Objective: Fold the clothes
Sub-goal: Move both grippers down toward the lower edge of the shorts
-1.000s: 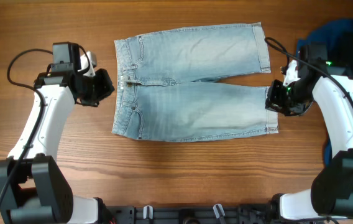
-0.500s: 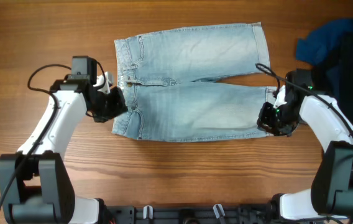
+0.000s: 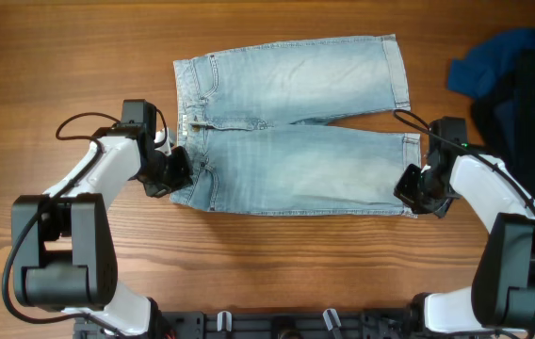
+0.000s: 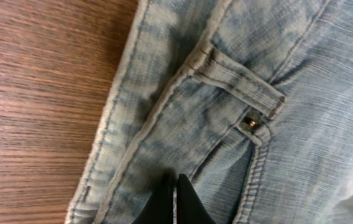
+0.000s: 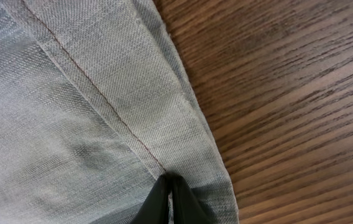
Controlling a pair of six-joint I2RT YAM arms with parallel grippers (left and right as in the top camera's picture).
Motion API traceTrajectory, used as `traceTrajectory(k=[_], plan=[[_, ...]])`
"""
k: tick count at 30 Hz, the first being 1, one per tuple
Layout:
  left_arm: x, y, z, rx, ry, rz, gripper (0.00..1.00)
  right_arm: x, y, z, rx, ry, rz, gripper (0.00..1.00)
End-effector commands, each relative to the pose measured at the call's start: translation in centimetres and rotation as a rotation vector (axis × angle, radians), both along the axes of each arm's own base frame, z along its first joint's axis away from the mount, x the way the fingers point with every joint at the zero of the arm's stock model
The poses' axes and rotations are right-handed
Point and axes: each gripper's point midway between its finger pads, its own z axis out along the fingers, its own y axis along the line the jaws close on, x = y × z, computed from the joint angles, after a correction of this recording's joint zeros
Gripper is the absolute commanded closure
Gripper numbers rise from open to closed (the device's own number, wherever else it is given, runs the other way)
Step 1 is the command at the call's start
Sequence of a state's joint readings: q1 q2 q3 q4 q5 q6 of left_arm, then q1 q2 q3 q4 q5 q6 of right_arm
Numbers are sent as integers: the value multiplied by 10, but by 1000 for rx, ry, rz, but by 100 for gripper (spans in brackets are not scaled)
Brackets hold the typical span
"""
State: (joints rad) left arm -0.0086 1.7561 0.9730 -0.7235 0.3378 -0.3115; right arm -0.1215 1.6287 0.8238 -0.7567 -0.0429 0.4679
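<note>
The light blue denim shorts [image 3: 296, 141] lie flat on the wooden table, waistband to the left, legs to the right. My left gripper [image 3: 181, 174] is at the waistband's near corner. In the left wrist view its fingertips [image 4: 175, 186] are pressed together on the denim [image 4: 288, 143] beside a pocket rivet. My right gripper [image 3: 409, 188] is at the near leg's hem. In the right wrist view its fingertips [image 5: 169, 186] are closed on the hem fabric [image 5: 58, 112] near the stitch line. The cloth still lies flat at both grips.
A heap of royal-blue and black garments [image 3: 517, 75] sits at the far right edge, just beyond the right arm. Bare wood [image 3: 277, 254] lies in front of the shorts.
Both arms moved towards the front. The left gripper came from left of the waistband onto its near corner. The right gripper slid down onto the near leg's hem.
</note>
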Motion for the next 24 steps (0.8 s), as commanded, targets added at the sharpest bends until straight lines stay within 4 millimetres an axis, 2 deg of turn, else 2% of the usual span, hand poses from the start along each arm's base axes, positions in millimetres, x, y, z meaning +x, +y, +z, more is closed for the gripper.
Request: traceTrajectory(k=[1, 4, 7, 9, 10, 13, 14, 16, 17, 19, 22, 24], plan=[[-5, 6, -7, 41, 19, -12, 96, -18, -7, -18, -39, 44, -39, 96], [-6, 6, -7, 41, 23, -13, 96, -18, -8, -20, -47, 35, -39, 96], [-6, -4, -1, -18, 19, -19, 96, -1, -7, -13, -31, -18, -36, 96], [6, -20, 25, -117, -53, -27, 96, 26, 2, 14, 30, -107, 8, 96], [19, -25, 47, -154, -124, -33, 96, 43, 8, 34, 64, -176, 46, 96], [61, -28, 103, -165, -374, -55, 96, 83, 12, 87, 81, -344, 104, 96], [81, -28, 128, -162, -509, -66, 96, 99, 10, 108, 68, -417, 126, 96], [107, -27, 154, -153, -672, -76, 96, 121, 12, 128, 68, -516, 153, 96], [115, -24, 156, -130, -704, -69, 96, 131, 16, 134, 82, -565, 175, 96], [131, -10, 145, -51, -724, -31, 96, 155, 15, 137, 62, -655, 218, 96], [146, -10, 123, -48, -718, -30, 96, 176, 13, 127, 45, -700, 242, 96], [156, -11, 99, -49, -699, -32, 96, 198, 11, 115, 32, -743, 261, 96]])
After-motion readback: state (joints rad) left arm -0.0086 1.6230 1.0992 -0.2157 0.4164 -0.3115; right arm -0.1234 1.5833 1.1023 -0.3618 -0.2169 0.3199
